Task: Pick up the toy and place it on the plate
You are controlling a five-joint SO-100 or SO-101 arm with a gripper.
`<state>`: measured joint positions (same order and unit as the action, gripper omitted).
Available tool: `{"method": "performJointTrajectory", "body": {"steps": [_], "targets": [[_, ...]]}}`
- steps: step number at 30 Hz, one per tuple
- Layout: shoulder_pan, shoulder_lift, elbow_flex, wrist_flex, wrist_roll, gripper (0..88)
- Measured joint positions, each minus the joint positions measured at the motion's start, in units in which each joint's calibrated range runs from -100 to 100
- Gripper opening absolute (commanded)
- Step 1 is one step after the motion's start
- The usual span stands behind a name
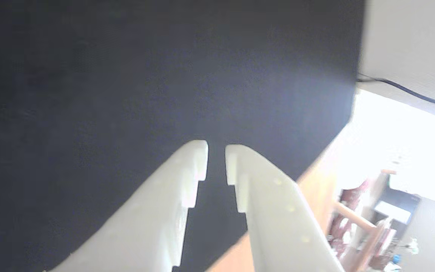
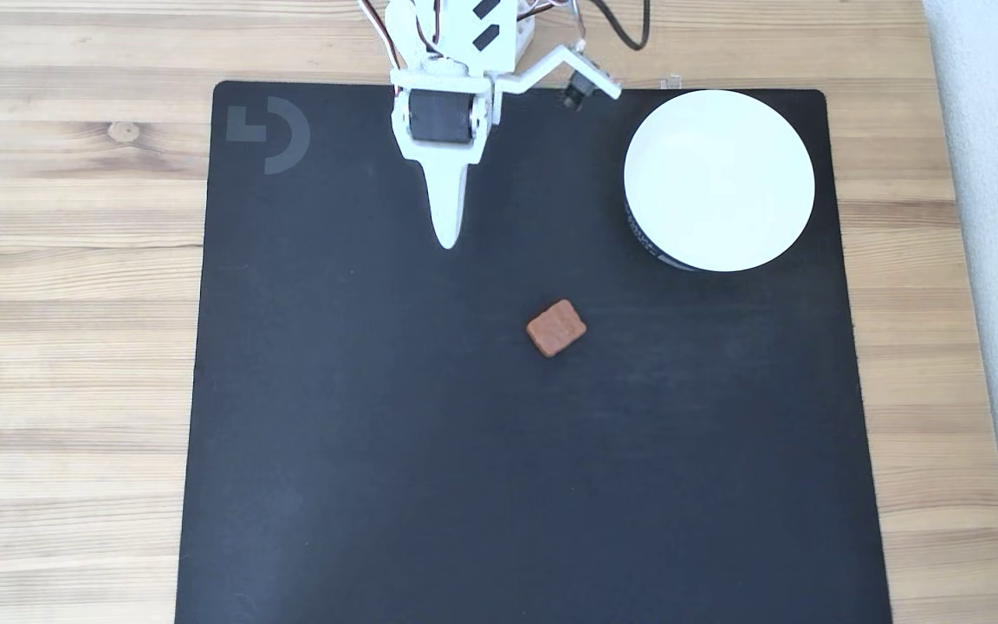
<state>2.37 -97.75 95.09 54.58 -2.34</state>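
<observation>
1. A wooden table [image 2: 66, 303] with pale planked grain is seen from above in the fixed view; a light surface runs down the right edge of that view.
2. A black mat [image 2: 378, 468] covers most of the table and carries a grey logo [image 2: 269, 132] in its upper left corner. The same mat [image 1: 127, 75] is seen behind the fingers in the wrist view.
3. The plate [image 2: 718, 180], round, white and empty, stands on the mat's upper right corner; a dark printed band is visible along its lower left side.
4. The white arm [image 2: 456, 52] enters from the top edge, with wires trailing behind it.
5. The gripper [image 2: 449, 236] points down the fixed view above bare mat. In the wrist view the gripper [image 1: 216, 151] is shown nearly closed, a narrow gap left between the tips and nothing held.
6. The toy [image 2: 556, 328], a small reddish-brown block, lies on the mat near its centre, below and right of the fingertips, below and left of the plate, apart from both.
</observation>
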Motion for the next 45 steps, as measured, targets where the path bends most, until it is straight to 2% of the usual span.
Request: {"method": "performJointTrajectory", "body": {"steps": [9,14,27,33,38,45], "targets": [[-1.8,23.3,-22.6,-0.3,-0.6,2.2],[-7.2,41.5,-36.6,-3.3,-0.6,2.3],[-14.8,78.4,-68.1,-3.5,-0.8,2.3],[-18.8,96.8,-81.6,0.8,-0.5,2.3],[-19.6,104.2,-85.1,1.2,-0.4,2.3],[-19.9,105.2,-85.5,5.0,-0.6,2.3]]}}
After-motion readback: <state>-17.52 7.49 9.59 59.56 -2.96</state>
